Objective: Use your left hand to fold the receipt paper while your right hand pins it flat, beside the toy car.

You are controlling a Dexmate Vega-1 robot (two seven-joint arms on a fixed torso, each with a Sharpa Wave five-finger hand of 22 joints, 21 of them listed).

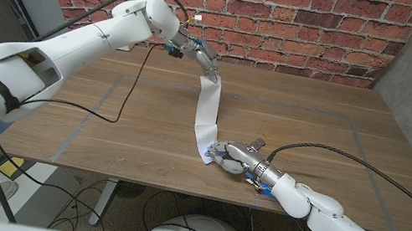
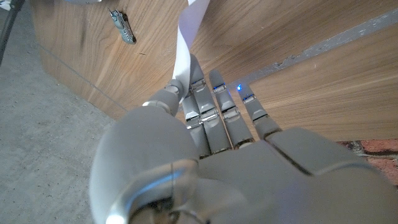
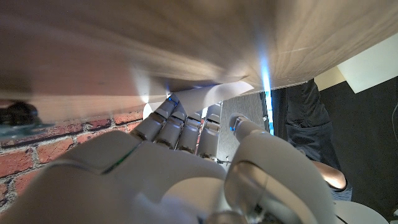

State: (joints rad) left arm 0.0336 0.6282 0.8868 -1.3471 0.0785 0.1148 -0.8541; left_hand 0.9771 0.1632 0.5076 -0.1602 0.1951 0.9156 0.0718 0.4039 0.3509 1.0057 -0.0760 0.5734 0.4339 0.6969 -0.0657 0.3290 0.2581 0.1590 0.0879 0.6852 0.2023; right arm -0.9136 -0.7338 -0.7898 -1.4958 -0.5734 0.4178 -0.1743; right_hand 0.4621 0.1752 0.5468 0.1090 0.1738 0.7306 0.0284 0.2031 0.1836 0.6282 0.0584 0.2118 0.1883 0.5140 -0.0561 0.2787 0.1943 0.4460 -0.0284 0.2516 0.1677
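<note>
The receipt paper point(image 1: 206, 115) is a long white strip. Its far end is lifted off the table, pinched in my left hand point(image 1: 200, 53) near the back of the table. In the left wrist view the strip point(image 2: 185, 50) rises from between the thumb and fingers of that hand point(image 2: 211, 143). The near end lies on the wood by the front edge, where the fingertips of my right hand point(image 1: 237, 157) press on it. In the right wrist view those fingers point(image 3: 186, 130) reach to the curled white paper point(image 3: 211, 94). I cannot make out a toy car for certain.
The wooden table point(image 1: 313, 134) has grey tape lines and a black cable point(image 1: 104, 115) across its left part. A small grey metallic thing point(image 2: 124, 28) lies near a table edge. A dark blurred thing point(image 3: 18, 115) lies beside my right hand. A person in dark clothes point(image 3: 317, 137) stands by.
</note>
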